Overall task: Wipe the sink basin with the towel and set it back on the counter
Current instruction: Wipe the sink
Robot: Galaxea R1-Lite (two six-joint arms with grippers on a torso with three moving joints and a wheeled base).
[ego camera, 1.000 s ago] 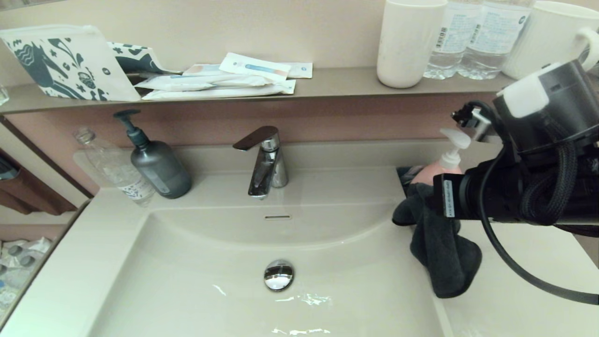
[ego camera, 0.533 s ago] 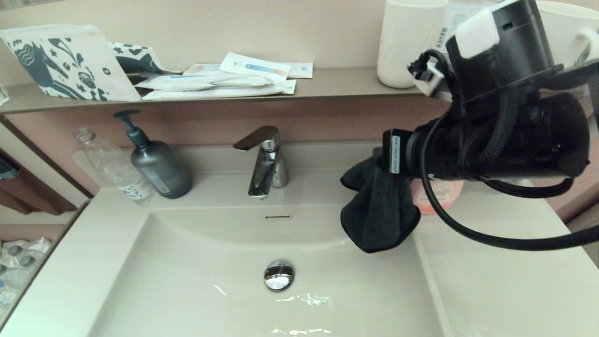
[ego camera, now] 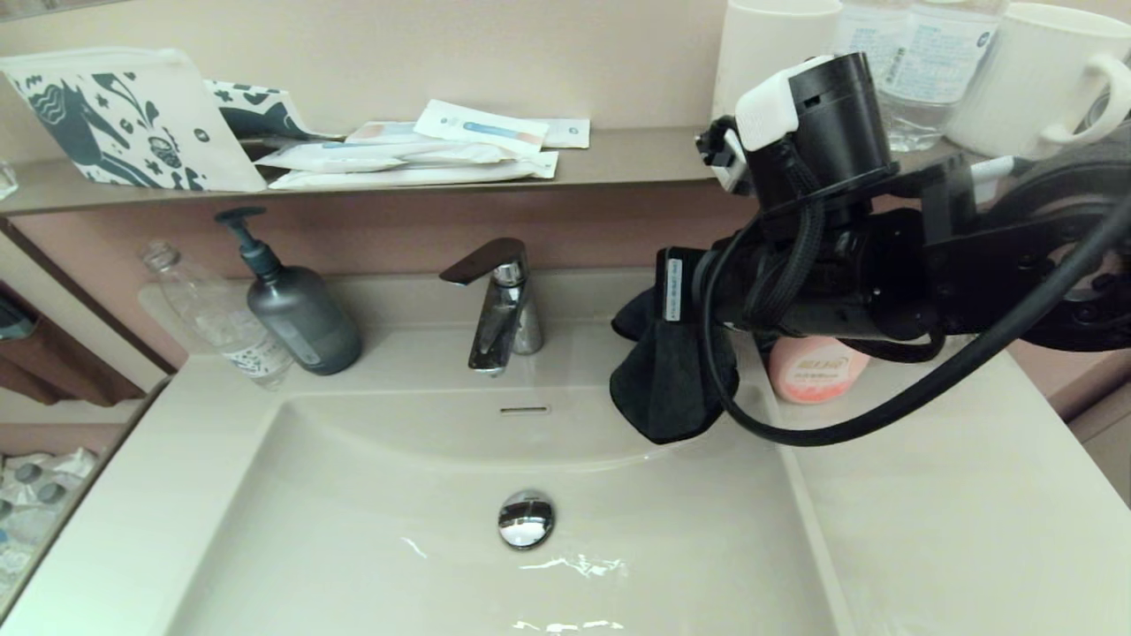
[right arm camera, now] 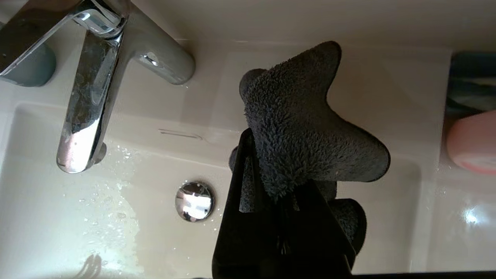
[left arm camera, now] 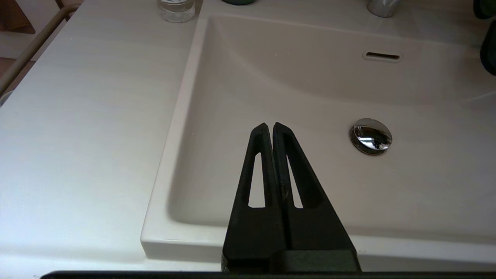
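**user_A:** Right gripper (right arm camera: 271, 186) is pinching the towel (ego camera: 667, 389), fingers clamped on a bunched fold so the rest hangs loose below it. Compared with a second ago the whole arm has swung away from the right wing of the worktop (ego camera: 928, 512) and toward the tap; a second back the cloth was draped over the basin's right rim, now it dangles clear of it, just over the back right corner of the sink basin (ego camera: 371, 530).

**user_B:** So the pick-up is done and it's on the carry-in leg?

**user_A:** That's my read. Nothing's been wiped yet: the towel isn't touching the basin wall as far as I can tell, and water beads sit on the floor below and ahead of the gripper.

**user_B:** What's close to it?

**user_A:** Biggest thing is the tap (ego camera: 499, 305), just off to the gripper's left, near enough that a swinging corner of cloth could brush it. To the right of the gripper sits the pink soap bottle (ego camera: 813, 367). Below and forward is the drain plug (ego camera: 527, 518), and the overflow slot (ego camera: 524, 410) lies in the back wall between tap and plug.

**user_B:** Left arm?

**user_A:** Left gripper (left arm camera: 270, 128) is parked over the basin's near edge, fingers pressed together, holding nothing. Next I'd guess a lowering move to get the towel onto the wet floor.
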